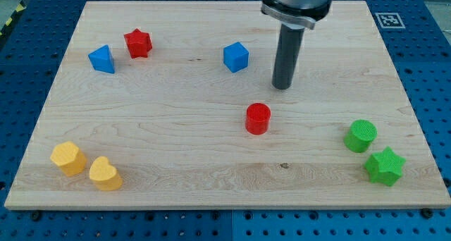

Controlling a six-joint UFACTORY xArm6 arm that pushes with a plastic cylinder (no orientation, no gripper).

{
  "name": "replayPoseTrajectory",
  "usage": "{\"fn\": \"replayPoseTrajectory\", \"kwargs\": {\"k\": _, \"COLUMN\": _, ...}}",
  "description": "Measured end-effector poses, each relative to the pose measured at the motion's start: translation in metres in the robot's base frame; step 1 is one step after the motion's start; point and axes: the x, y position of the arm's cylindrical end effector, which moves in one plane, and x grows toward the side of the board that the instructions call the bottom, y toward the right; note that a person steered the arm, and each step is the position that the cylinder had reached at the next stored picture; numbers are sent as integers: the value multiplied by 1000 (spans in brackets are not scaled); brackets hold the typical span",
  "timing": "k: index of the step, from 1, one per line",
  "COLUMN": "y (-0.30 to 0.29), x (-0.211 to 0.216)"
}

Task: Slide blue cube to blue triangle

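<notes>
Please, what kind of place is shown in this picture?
Probably a robotics lab bench. A wooden board lies on a blue perforated table, a printed marker tag sits at the board's corner, and small coloured blocks like the blue cube await my tip.

The pale wooden counter (211,163), a rectangular board, carries eight small plastic blocks. The blue cube (236,57) lies near my tip (282,87), on its view-left side and slightly toward the view's top. The red cylinder (258,118) sits near the tip, toward the view's bottom and a little left. Far to the tip's left lie the red star (138,43) and the blue triangle (102,59), close together. The two yellow blocks sit close together far toward the bottom left. To the tip's lower right sit the green cylinder (361,135) and the green star (384,165).
</notes>
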Motion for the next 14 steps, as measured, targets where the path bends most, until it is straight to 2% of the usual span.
{"fn": "replayPoseTrajectory", "kwargs": {"k": 1, "y": 5, "x": -9}}
{"fn": "replayPoseTrajectory", "kwargs": {"k": 2, "y": 5, "x": -56}}
{"fn": "replayPoseTrajectory", "kwargs": {"k": 3, "y": 3, "x": -73}}
{"fn": "replayPoseTrajectory", "kwargs": {"k": 4, "y": -10, "x": -72}}
{"fn": "replayPoseTrajectory", "kwargs": {"k": 7, "y": -98, "x": -57}}
{"fn": "replayPoseTrajectory", "kwargs": {"k": 9, "y": -107, "x": -54}}
{"fn": "replayPoseTrajectory", "kwargs": {"k": 14, "y": -197, "x": -53}}
